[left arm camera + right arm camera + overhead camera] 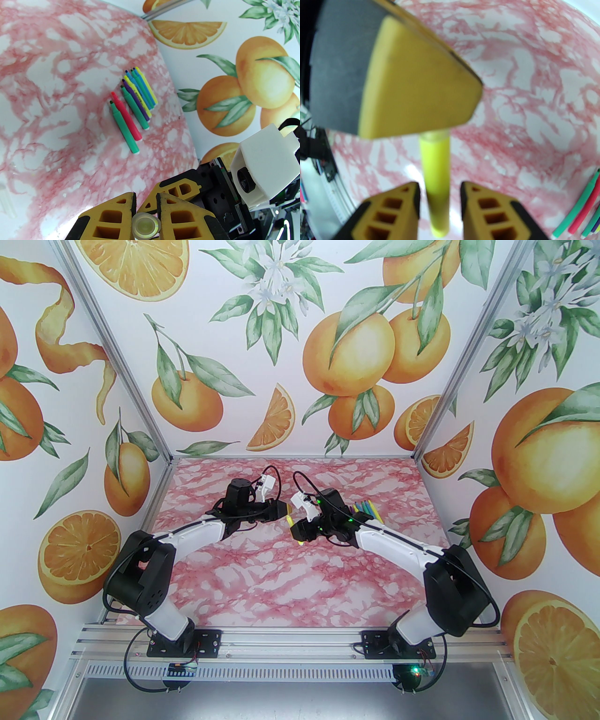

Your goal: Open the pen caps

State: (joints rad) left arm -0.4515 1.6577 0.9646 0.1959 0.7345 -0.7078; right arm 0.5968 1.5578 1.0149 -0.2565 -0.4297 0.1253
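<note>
The left gripper (146, 199) is pinching the translucent cap (146, 226) of a yellow pen (436, 161) above the marbled table (46, 117), while the right gripper (439, 187) is standing spread either side of its barrel, other pens (134, 103) lying grouped nearby.

blurred yellow pen (436, 175), pens (576, 207) edge-cropped
</note>
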